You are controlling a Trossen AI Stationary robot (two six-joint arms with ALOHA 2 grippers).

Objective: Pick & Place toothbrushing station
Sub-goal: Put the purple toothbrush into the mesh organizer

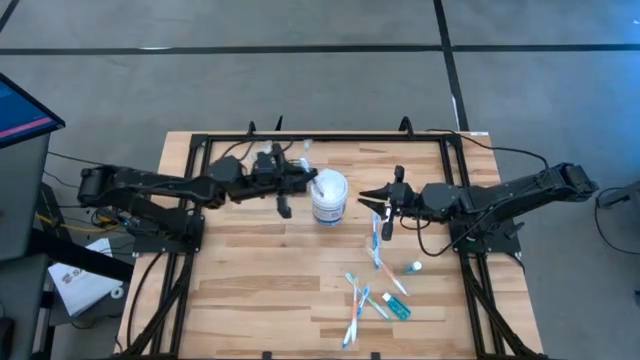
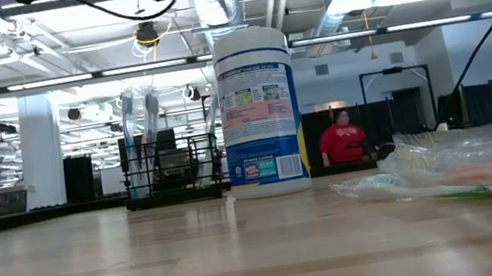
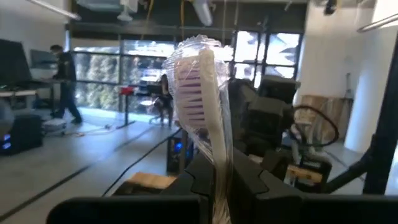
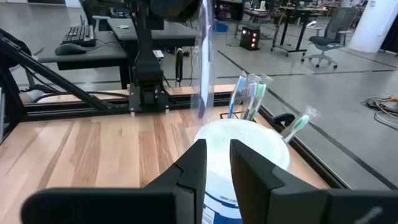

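Wooden table (image 1: 250, 290) in an open office hall. Black wire rack (image 2: 174, 171) at the far edge, just behind the white tub (image 1: 329, 197), with toothbrushes standing in it. Left gripper (image 3: 219, 180) raised above the rack, clamped on a wrapped toothbrush (image 3: 202, 93). Right gripper (image 4: 216, 163) just beside the tub, fingers slightly parted, holding nothing. Loose wrapped toothbrushes (image 1: 372, 290) scattered nearer the front.

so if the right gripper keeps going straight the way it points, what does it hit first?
Most likely the white tub. The right gripper points straight at it, fingers slightly apart, the tub's lid right ahead of the tips. The black rack with toothbrushes stands behind the tub.
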